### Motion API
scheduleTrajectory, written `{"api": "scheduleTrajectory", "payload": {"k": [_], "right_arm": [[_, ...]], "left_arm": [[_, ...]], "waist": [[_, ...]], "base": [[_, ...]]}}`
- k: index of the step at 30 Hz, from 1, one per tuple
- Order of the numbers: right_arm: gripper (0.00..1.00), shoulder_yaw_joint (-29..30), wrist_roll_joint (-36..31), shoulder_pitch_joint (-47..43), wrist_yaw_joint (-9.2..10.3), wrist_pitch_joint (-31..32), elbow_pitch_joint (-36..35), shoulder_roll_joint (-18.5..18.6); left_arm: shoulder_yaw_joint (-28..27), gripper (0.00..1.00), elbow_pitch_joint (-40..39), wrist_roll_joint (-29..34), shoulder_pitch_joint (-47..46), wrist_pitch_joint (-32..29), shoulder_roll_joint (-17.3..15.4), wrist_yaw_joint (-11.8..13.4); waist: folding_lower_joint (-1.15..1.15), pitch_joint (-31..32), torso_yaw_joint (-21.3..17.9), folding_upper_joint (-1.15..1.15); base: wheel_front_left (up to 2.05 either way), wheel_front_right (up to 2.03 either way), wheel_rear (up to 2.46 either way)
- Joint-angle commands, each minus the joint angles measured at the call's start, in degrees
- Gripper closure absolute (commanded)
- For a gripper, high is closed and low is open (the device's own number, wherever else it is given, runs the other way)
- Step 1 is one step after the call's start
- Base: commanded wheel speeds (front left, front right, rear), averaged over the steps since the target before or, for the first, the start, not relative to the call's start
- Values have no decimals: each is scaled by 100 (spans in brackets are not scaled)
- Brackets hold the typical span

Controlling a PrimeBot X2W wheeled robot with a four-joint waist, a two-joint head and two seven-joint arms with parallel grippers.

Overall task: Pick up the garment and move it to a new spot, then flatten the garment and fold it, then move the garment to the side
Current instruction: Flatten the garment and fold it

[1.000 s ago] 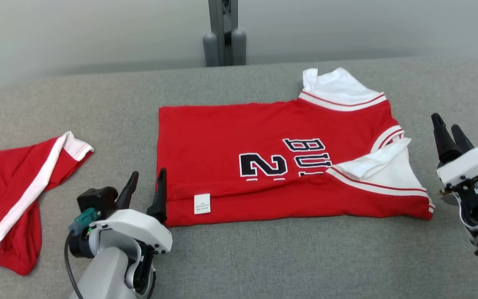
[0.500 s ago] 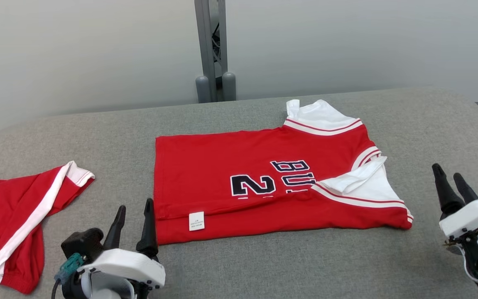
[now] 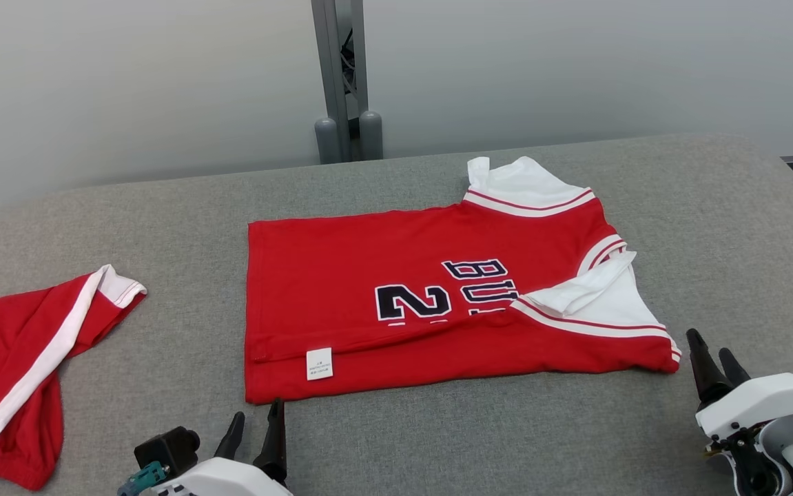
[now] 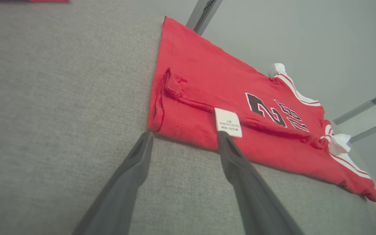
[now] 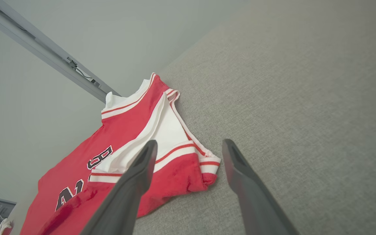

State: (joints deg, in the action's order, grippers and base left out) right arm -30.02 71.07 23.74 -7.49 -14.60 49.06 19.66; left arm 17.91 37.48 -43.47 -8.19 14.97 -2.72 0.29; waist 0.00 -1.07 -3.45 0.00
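We've got the red jersey (image 3: 437,303) lying mid-way across the grey padded table (image 3: 437,448), its near edge folded over onto itself, hem to the left and white-trimmed shoulders to the right. Our left gripper (image 3: 256,413) sits just near of the hem corner and our right gripper (image 3: 708,344) just beside the near right shoulder tip. Both have fingers spread wide, holding nothing. It looks like thin, floppy knit, light and limp, so we'd pinch both layers at those two near corners — grab one layer and the fold probably slides open. A second red garment (image 3: 17,358) lies well off left.
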Motion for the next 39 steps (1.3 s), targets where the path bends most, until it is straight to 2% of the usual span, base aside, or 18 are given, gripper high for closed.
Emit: {"api": "scheduleTrajectory", "payload": {"k": [1,14,19,28,29,30,31,34,39], "right_arm": [[0,-4,43,-6,0,44,42,-29],[0,-76,466,185,1,169,544,-277],[0,-81,653,294,0,241,557,-344],[0,-154,802,466,1,301,592,-435],[0,-162,825,482,1,305,579,-446],[0,-174,836,496,1,306,571,-453],[0,-191,851,512,1,307,567,-458],[0,-232,877,556,1,289,571,-463],[0,-290,934,580,1,266,535,-422]], "left_arm": [[41,0,70,-139,-145,-5,-35,-43],[662,0,840,-2176,-710,-296,-29,-483],[822,0,946,-2634,-922,-353,3,-563],[1108,0,1158,-2816,-1249,-292,35,-647],[1145,14,1182,-2827,-1278,-293,38,-660],[1174,39,1208,-2838,-1302,-284,40,-670],[1201,56,1229,-2850,-1323,-273,43,-685],[1279,98,1275,-2903,-1359,-255,47,-717],[1399,100,1348,-2966,-1405,-221,46,-754]], "waist": [[0,-32,12,0],[0,-368,36,0],[0,-566,23,0],[0,-825,47,0],[0,-844,51,0],[0,-861,55,0],[0,-876,60,0],[0,-907,84,0],[0,-931,118,0]], "base": [[0,0,0],[0,0,0],[0,0,0],[0,0,0],[0,0,0],[0,0,0],[0,0,0],[0,0,0],[0,0,0]]}}
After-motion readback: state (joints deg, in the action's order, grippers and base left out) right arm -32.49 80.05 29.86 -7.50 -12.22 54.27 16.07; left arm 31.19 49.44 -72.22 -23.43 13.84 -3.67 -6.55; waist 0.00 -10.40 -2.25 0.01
